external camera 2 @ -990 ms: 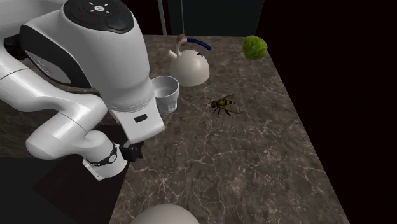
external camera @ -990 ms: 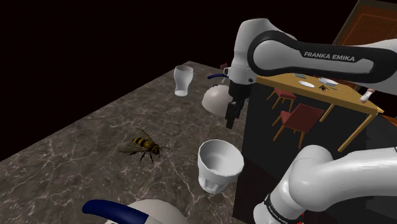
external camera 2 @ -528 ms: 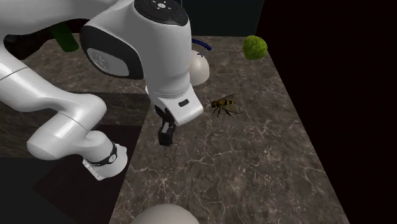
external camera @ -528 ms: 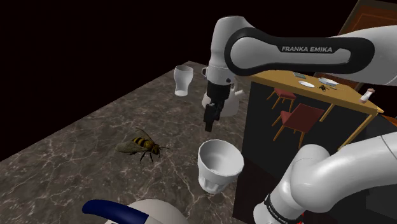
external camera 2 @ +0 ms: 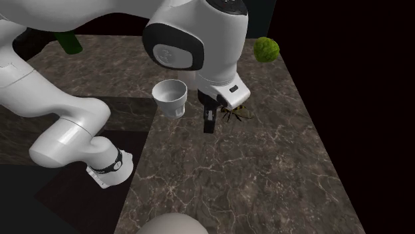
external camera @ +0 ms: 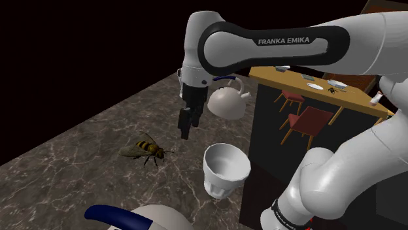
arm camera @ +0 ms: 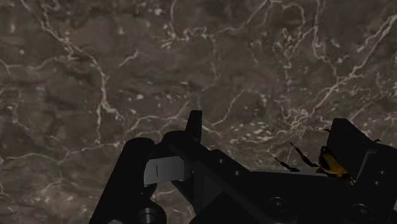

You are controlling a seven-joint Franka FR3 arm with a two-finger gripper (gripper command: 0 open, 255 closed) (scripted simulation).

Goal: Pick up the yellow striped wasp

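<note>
Well, yellow-black striped wasp (external camera: 146, 149) (greyish wings)

Wasp (external camera: 145, 149): yellow, black stripes. Bench (external camera: 78, 157): dark brown, marbled, white veins. Cup (external camera: 225, 170): white. Claw (external camera: 186, 127): black. Ball (external camera 2: 266, 50): green. Kettle (external camera: 225, 103): pale, blue handle.

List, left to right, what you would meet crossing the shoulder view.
wasp → gripper → white cup → wooden dining table. The kettle sits above the cup's span, so it is left out.
</note>
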